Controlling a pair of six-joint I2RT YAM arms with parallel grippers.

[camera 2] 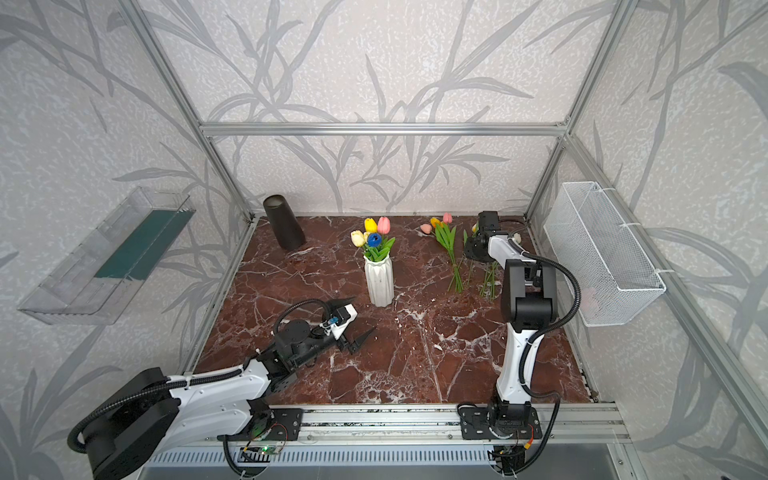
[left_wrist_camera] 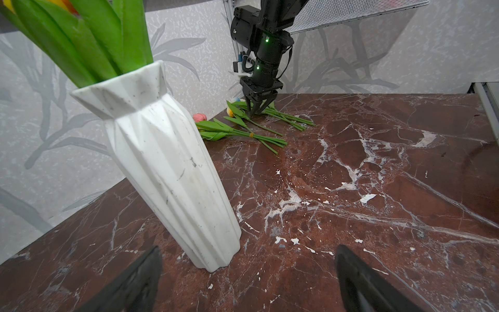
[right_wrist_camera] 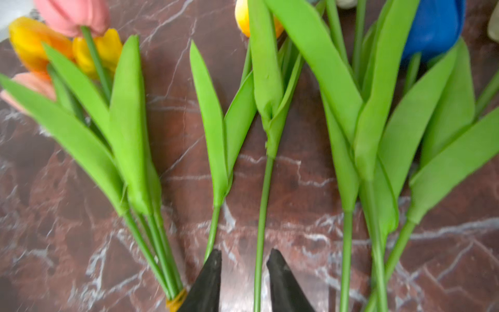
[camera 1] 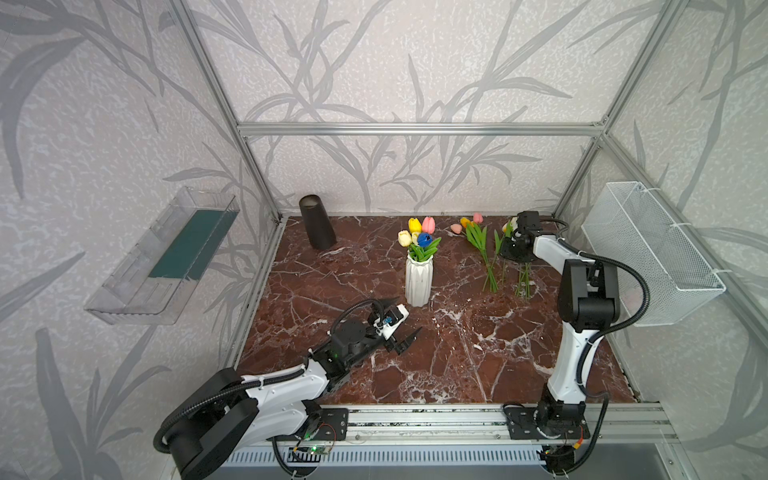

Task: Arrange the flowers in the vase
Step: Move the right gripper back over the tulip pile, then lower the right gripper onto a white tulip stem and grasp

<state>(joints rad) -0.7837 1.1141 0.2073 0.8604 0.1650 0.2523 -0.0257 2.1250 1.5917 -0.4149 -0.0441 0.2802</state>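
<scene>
A white faceted vase (camera 1: 419, 278) (left_wrist_camera: 167, 162) stands mid-table and holds several flowers (camera 1: 419, 239) with yellow, pink, cream and blue heads. More flowers (camera 1: 478, 241) (left_wrist_camera: 243, 132) lie flat at the back right, one bunch tied with a yellow band (right_wrist_camera: 176, 299). My right gripper (right_wrist_camera: 244, 254) (left_wrist_camera: 256, 110) points down onto them. Its jaws stand narrowly apart on either side of a single thin green stem (right_wrist_camera: 260, 229), with a gap on both sides. My left gripper (left_wrist_camera: 248, 248) (camera 1: 409, 316) is wide open and empty, low over the table just in front of the vase's foot.
A black tapered vase (camera 1: 316, 222) stands at the back left corner. A white wire basket (camera 1: 648, 249) hangs on the right wall and a clear plastic tray (camera 1: 166, 257) on the left wall. Aluminium frame posts ring the marble table (camera 1: 457, 353).
</scene>
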